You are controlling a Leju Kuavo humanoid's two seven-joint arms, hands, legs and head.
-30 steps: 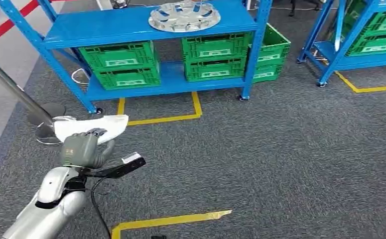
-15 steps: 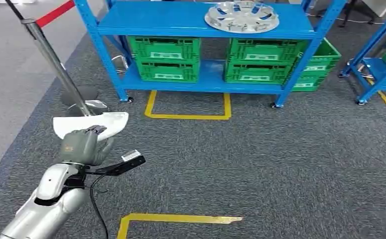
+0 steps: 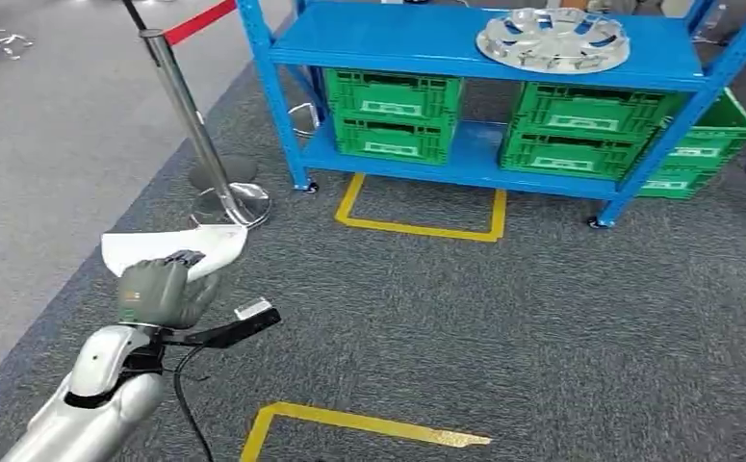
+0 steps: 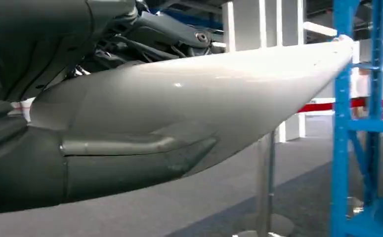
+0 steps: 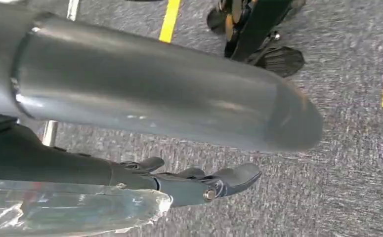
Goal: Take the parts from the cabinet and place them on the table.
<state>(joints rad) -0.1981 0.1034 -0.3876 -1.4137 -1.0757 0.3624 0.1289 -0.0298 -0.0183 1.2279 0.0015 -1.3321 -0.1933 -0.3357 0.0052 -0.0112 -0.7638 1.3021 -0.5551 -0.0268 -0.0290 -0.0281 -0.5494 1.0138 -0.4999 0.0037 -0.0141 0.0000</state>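
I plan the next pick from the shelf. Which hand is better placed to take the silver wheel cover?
Probably the right hand: it holds nothing, while the left hand already grips a white part. The wheel cover also lies right.

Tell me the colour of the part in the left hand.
White part, clearest in the head view.

No legible text or labels.

We see green crates [image 3: 393, 114] stacked under the blue shelf at twelve o'clock, more at one o'clock. A chrome stanchion [image 3: 198, 144] with red belt [image 3: 198, 21] stands at eleven o'clock. Yellow floor tape [image 3: 422, 228] marks the grey carpet [image 3: 542, 318].
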